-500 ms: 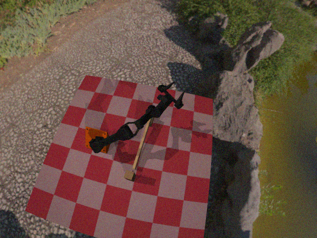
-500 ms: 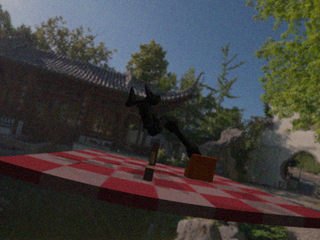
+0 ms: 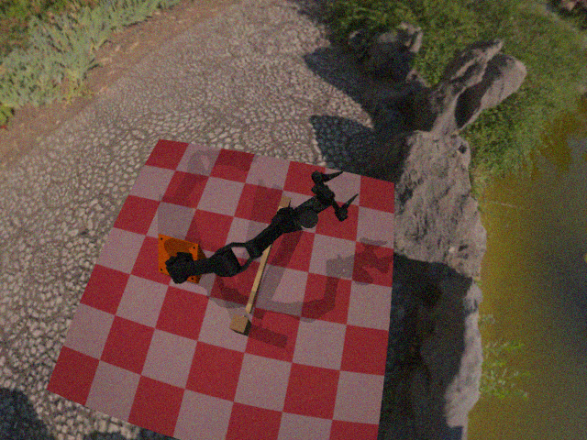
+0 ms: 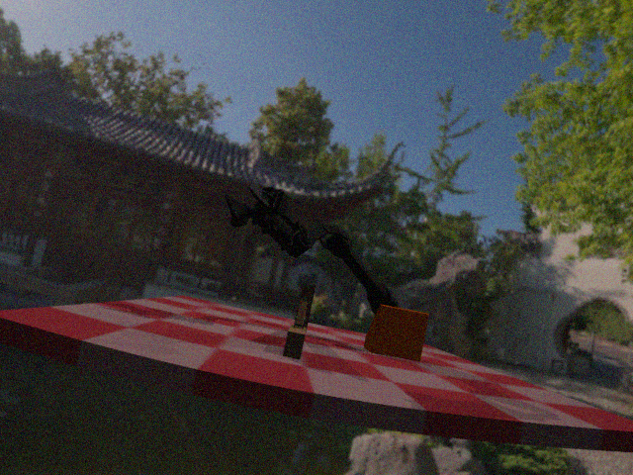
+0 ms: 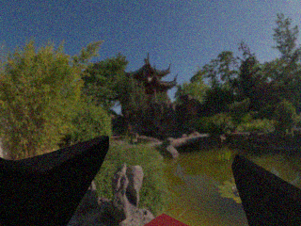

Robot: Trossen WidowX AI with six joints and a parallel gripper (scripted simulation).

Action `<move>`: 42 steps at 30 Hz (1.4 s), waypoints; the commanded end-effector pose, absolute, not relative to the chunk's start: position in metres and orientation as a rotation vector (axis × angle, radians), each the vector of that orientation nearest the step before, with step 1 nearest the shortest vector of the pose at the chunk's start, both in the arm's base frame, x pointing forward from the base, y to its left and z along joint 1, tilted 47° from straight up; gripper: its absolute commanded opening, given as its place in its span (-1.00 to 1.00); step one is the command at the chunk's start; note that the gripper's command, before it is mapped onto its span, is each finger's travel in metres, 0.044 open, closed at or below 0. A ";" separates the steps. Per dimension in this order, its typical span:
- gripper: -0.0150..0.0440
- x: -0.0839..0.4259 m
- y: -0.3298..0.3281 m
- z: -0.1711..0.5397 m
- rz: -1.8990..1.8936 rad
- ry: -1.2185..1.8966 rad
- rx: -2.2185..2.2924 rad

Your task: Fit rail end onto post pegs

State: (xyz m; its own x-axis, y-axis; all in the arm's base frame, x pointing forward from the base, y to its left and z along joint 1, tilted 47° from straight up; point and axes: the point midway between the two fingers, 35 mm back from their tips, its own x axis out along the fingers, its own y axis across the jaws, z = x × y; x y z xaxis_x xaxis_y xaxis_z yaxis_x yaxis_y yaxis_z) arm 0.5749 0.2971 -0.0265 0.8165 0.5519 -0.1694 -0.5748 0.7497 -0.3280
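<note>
The long wooden rail (image 3: 258, 281) (image 4: 303, 314) runs from the low footboard block (image 3: 285, 202) (image 4: 293, 344) toward the wooden post (image 3: 240, 324). In the top view its near end lies close beside the post. The pegs and holes cannot be made out, and I cannot tell whether the rail is level or seated. The arm hides part of the rail near the footboard block. My gripper (image 3: 348, 183) (image 4: 238, 193) (image 5: 172, 153) is wide open and empty, high above the table and beyond the footboard end, away from the rail.
The orange base plate (image 3: 164, 256) of the arm shows at the left in the top view, and an orange block (image 4: 398, 332) at the base in the exterior view. The checkered table (image 3: 215, 369) (image 4: 255, 369) has a corner (image 5: 165, 220) low in the wrist view.
</note>
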 end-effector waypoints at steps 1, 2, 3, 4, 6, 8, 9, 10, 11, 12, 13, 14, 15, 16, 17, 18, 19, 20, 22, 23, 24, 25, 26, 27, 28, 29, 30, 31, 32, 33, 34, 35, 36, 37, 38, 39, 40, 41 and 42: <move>1.00 0.574 0.244 -0.042 0.499 0.323 -0.542; 1.00 0.572 0.233 -0.045 0.479 0.376 -0.575; 1.00 0.569 0.221 -0.047 0.460 0.428 -0.609; 1.00 0.564 0.210 -0.048 0.442 0.481 -0.643; 1.00 0.554 0.186 -0.051 0.410 0.585 -0.712; 1.00 0.543 0.165 -0.051 0.386 0.677 -0.773; 1.00 0.538 0.156 -0.051 0.377 0.712 -0.797; 1.00 0.533 0.148 -0.051 0.370 0.749 -0.821; 1.00 0.527 0.139 -0.050 0.363 0.786 -0.846; 1.00 0.521 0.131 -0.050 0.356 0.823 -0.871; 1.00 0.514 0.122 -0.049 0.350 0.862 -0.897; 1.00 0.507 0.113 -0.047 0.345 0.901 -0.923; 1.00 0.500 0.105 -0.046 0.341 0.940 -0.950; 1.00 0.493 0.096 -0.044 0.338 0.979 -0.976; 1.00 0.485 0.087 -0.042 0.335 1.019 -1.003; 1.00 0.477 0.078 -0.039 0.333 1.059 -1.030; 1.00 0.468 0.069 -0.037 0.332 1.100 -1.057; 1.00 0.459 0.060 -0.034 0.332 1.141 -1.085; 1.00 0.440 0.043 -0.027 0.336 1.225 -1.140; 1.00 0.430 0.034 -0.023 0.340 1.268 -1.168; 1.00 0.420 0.025 -0.019 0.345 1.311 -1.196; 1.00 0.410 0.017 -0.014 0.351 1.355 -1.225; 1.00 0.399 0.009 -0.009 0.359 1.399 -1.253; 1.00 0.389 0.000 -0.004 0.368 1.443 -1.281; 1.00 0.378 -0.008 0.001 0.378 1.487 -1.310; 1.00 0.367 -0.015 0.007 0.390 1.532 -1.338; 1.00 0.355 -0.023 0.013 0.404 1.577 -1.366; 1.00 0.344 -0.031 0.019 0.419 1.622 -1.395; 1.00 0.333 -0.038 0.026 0.437 1.667 -1.423; 1.00 0.321 -0.045 0.033 0.456 1.712 -1.451; 1.00 0.310 -0.052 0.040 0.477 1.757 -1.478; 1.00 0.298 -0.059 0.047 0.499 1.803 -1.506; 1.00 0.287 -0.065 0.055 0.527 1.851 -1.535; 1.00 0.281 -0.069 0.060 0.544 1.881 -1.553; 1.00 0.279 -0.070 0.061 0.550 1.890 -1.559; 1.00 0.279 -0.070 0.061 0.550 1.890 -1.559; 1.00 0.279 -0.070 0.061 0.550 1.890 -1.559; 1.00 0.279 -0.070 0.061 0.550 1.890 -1.559; 1.00 0.279 -0.070 0.061 0.550 1.890 -1.559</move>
